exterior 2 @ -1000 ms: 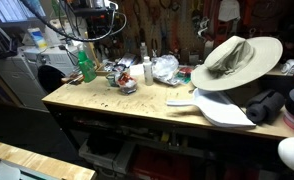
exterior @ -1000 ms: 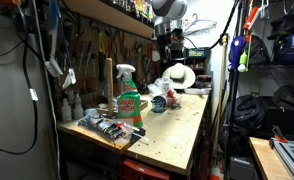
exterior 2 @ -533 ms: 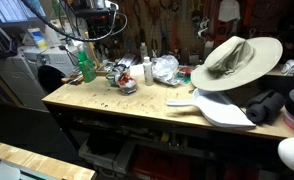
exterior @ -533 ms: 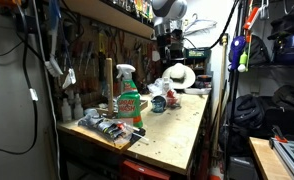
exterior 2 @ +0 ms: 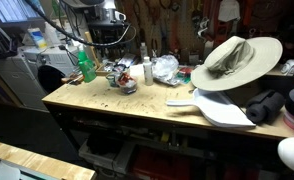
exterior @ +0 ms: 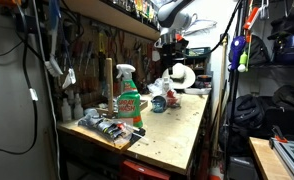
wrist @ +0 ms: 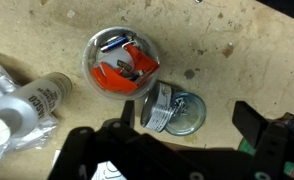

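In the wrist view my gripper [wrist: 187, 118] is open and hangs over the wooden bench top. Between and below its two dark fingers lies a small clear round jar [wrist: 172, 110] with a grey label, tipped on its side. Just beyond it stands a clear cup [wrist: 121, 62] holding orange and blue pieces. A white bottle [wrist: 32, 100] stands at the left beside crinkled plastic. In both exterior views the gripper [exterior: 170, 45] [exterior 2: 107, 42] is well above these things, holding nothing.
A green spray bottle [exterior: 130, 100] [exterior 2: 85, 64] stands near the bench's wall side. A wide-brimmed hat [exterior: 177, 75] [exterior 2: 237, 58] rests at the far end, beside a white dustpan [exterior 2: 217, 108]. Tools hang on the back wall. A packet of parts [exterior: 112, 128] lies near the bench edge.
The arm's upper part has shifted slightly. The things on the bench have not moved.
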`<state>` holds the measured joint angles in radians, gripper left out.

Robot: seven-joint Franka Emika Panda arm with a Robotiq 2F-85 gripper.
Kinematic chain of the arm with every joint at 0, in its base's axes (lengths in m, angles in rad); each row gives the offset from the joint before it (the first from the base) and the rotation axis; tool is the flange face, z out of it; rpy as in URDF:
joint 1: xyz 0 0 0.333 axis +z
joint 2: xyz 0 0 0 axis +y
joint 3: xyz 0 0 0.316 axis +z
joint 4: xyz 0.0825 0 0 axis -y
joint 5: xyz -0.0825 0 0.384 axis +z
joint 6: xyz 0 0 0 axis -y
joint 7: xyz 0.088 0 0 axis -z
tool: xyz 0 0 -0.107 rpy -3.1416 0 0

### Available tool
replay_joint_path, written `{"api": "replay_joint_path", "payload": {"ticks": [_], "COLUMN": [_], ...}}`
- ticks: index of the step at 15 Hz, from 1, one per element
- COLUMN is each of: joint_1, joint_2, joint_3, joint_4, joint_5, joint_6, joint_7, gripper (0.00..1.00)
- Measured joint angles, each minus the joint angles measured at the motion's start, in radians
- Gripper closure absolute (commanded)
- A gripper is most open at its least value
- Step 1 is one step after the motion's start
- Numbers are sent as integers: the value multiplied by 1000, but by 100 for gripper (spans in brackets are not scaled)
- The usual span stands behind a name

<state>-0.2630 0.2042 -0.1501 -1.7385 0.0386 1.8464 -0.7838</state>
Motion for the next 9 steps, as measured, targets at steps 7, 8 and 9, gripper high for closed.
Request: {"api": "replay_joint_path", "payload": {"ticks": [7,8,9], "joint_1": [-2,-2,-3], "joint_2": [55,60,63], "joint_3": [18,18,18], "joint_4": [-69,-86,-99], "joint_5": [138,165,182], "joint_6": [56,93,120], "joint_7": [2,20,28], "gripper": [0,0,0]}}
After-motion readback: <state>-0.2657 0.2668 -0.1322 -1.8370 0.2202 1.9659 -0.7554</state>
